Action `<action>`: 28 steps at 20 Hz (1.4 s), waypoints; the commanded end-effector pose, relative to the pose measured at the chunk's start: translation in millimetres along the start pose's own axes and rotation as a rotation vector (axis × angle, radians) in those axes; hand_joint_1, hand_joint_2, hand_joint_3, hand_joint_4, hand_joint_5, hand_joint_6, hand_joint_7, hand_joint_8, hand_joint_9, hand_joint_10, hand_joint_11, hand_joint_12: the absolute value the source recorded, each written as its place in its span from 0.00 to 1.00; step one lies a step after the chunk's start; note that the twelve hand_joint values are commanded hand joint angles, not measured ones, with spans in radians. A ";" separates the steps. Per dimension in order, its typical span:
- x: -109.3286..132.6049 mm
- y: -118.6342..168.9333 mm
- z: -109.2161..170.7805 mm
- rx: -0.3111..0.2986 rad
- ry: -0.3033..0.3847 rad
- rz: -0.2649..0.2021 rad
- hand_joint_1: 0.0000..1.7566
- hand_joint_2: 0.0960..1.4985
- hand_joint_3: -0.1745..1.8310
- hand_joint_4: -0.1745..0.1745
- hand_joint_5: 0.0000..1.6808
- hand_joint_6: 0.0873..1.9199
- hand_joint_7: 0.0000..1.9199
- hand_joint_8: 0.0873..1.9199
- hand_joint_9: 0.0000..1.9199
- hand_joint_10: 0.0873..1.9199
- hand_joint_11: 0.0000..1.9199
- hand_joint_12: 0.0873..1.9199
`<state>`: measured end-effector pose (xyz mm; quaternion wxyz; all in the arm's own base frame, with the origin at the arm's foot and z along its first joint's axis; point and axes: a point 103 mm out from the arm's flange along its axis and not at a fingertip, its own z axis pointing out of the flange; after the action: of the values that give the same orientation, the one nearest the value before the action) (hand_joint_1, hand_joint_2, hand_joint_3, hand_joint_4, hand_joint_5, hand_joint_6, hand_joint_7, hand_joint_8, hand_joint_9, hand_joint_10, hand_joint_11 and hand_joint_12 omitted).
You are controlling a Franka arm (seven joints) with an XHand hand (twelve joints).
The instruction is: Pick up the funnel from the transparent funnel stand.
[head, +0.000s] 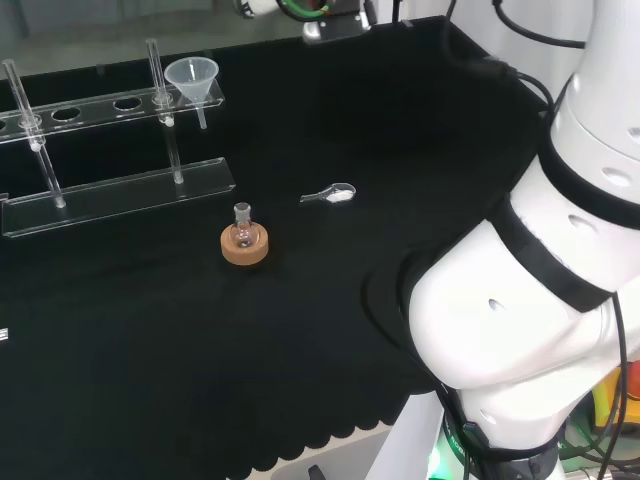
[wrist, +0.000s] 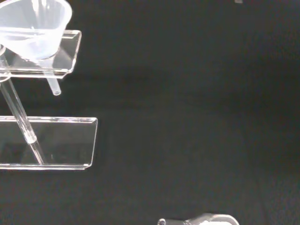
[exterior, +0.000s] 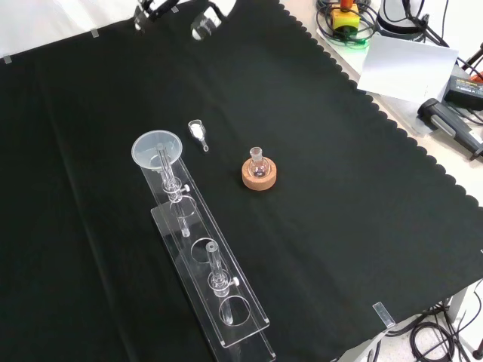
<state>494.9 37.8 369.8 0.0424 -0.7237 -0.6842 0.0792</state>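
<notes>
Robot hand (exterior: 177, 11) open and empty; translucent conical funnel (head: 192, 80) seated in clear acrylic stand (head: 110, 195).

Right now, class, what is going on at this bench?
Nothing is being held yet. The funnel sits in the end hole of the transparent funnel stand, its stem hanging down through the top shelf. On the black cloth nearby, a small flask stands in a cork ring, and a small scoop with white powder lies beside it. The white arm is at the right of the head view, and the wrist camera already looks toward the funnel.
</notes>
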 end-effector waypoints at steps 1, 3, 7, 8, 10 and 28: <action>27.6 28.0 10.0 0.012 -0.041 -0.034 0.08 0.69 0.20 0.51 0.12 0.00 0.07 0.29 0.15 0.31 0.09 0.70; 32.3 35.1 12.6 0.025 -0.043 -0.042 0.09 0.68 0.20 0.50 0.12 0.00 0.06 0.31 0.15 0.32 0.09 0.71; 42.2 49.0 17.4 0.049 -0.055 -0.069 0.14 0.64 0.19 0.48 0.11 0.00 0.05 0.32 0.14 0.33 0.08 0.72; 44.4 52.3 19.0 0.060 -0.061 -0.076 0.15 0.63 0.19 0.48 0.10 0.00 0.05 0.33 0.14 0.34 0.08 0.72; 49.4 58.8 22.8 0.076 -0.070 -0.090 0.17 0.60 0.18 0.48 0.09 0.00 0.04 0.33 0.13 0.35 0.08 0.74; 88.2 98.9 47.4 0.215 -0.178 -0.125 0.26 0.49 0.14 0.46 0.01 0.00 0.00 0.30 0.08 0.41 0.18 0.78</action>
<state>586.2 106.5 314.3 0.0618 -0.6737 -0.7146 0.1778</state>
